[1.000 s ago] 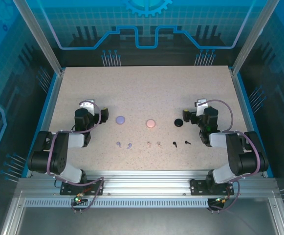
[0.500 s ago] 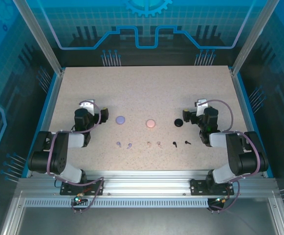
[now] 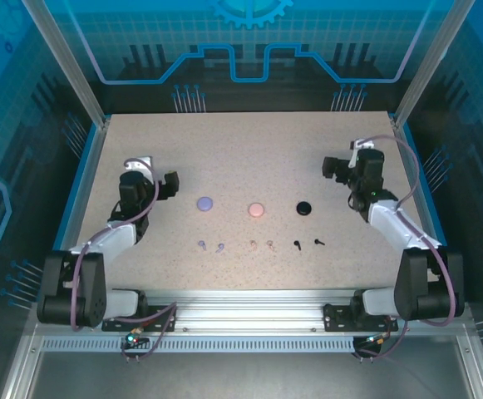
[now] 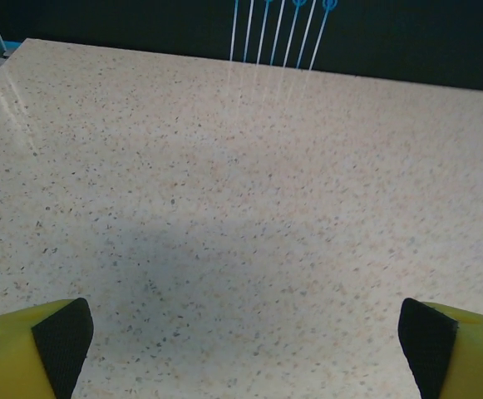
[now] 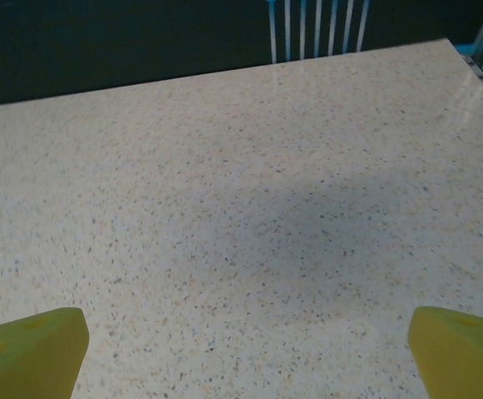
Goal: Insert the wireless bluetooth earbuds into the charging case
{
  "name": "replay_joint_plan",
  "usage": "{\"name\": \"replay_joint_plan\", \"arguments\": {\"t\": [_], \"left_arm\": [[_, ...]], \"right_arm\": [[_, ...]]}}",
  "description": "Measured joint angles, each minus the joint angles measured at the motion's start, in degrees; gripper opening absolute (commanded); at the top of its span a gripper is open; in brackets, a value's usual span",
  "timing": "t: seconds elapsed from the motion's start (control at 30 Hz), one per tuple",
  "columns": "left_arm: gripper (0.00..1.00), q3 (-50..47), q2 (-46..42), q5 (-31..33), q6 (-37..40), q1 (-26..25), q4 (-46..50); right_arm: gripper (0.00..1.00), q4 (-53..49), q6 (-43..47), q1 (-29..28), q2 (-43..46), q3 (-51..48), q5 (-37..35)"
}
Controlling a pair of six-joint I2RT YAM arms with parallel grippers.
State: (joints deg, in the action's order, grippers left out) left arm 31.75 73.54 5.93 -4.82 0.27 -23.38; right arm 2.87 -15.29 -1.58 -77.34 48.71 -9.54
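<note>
Three round charging cases lie in a row mid-table: lilac, pink and black. In front of them lie the earbuds in pairs: lilac, pink and black. My left gripper hangs left of the lilac case, open, with only bare tabletop between its yellow fingers. My right gripper is right of and beyond the black case, also open and empty, its fingers wide apart over bare table.
The speckled table is bounded by blue edging and aluminium frame posts at the far corners. A dark back wall rises beyond the far edge. Open surface lies behind the cases.
Both arms have stretched out from their folded pose. Each gripper has moved toward the far side of the table and slightly outward. Both stay open; cases and earbuds have not moved.
</note>
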Motion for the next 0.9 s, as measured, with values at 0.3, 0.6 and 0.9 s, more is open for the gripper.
{"name": "replay_joint_plan", "arguments": {"t": [0.3,0.6,0.9], "left_arm": [[0.99,6.14,-10.88,-3.45,-12.15,-2.12,19.19],[0.99,6.43,-17.4,-5.95,-22.84,-7.13,33.75],[0.99,6.43,-17.4,-11.04,-30.97,-9.16,37.09]], "right_arm": [[1.0,-24.87,-4.5,0.22,-0.66,9.05,3.54],[1.0,-42.71,-9.97,-9.81,2.95,14.53,6.86],[0.99,-50.8,-19.28,-17.97,1.77,15.93,5.44]]}}
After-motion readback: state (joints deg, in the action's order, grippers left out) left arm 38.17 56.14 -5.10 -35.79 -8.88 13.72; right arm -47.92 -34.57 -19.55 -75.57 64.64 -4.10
